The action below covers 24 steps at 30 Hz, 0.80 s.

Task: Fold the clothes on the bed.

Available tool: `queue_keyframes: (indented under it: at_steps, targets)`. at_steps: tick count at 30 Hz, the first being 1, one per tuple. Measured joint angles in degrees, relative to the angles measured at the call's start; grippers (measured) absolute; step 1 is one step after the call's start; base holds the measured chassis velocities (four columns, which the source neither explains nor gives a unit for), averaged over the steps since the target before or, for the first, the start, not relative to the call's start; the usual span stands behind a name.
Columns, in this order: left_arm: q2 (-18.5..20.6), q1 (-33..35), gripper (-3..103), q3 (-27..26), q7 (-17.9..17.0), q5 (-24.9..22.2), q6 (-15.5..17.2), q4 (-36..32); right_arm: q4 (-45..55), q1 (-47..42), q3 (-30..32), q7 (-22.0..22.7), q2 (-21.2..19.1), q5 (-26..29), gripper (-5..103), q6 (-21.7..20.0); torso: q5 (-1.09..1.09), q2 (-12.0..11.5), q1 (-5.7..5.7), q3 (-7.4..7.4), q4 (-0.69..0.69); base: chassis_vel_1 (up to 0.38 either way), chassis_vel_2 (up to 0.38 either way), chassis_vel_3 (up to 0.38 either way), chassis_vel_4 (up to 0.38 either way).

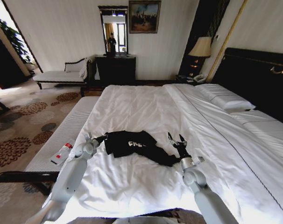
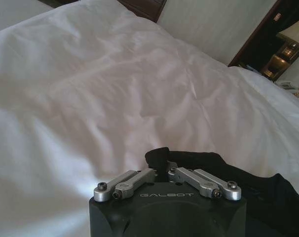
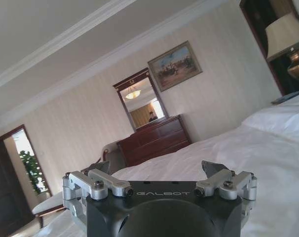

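Head view: the black T-shirt is lying crumpled on the bed, left gripper pinching its left edge, presumably to spread it, right gripper hovering spread wide just right; left wrist view: fingers closing on cloth; right wrist view: fingers gaping, tilted roomward.

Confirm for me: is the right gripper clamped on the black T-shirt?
No, the right gripper stands open and raised just beside the black T-shirt, with nothing between its fingers.
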Motion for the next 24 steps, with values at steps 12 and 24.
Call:
queue_keyframes:
  at_steps: [12, 24]
  targets:
    - [-1.97, 2.79, 1, 3.48, 0.41, 3.48, -1.86, -1.57, -15.74, 21.59, -17.65, 1.98, -3.69, 19.49, 100, -14.57, 0.00, 0.00, 0.00, 0.00, -0.03, 0.000, 0.000, 0.000, 0.000]
    - [-1.35, 4.58, 1, 1.73, 0.72, 3.93, -2.44, -3.10, -27.52, 28.88, -22.77, 3.22, 2.77, 19.25, 100, -22.22, 0.00, 0.00, 0.01, 0.00, -0.03, 0.000, 0.000, 0.000, 0.000]
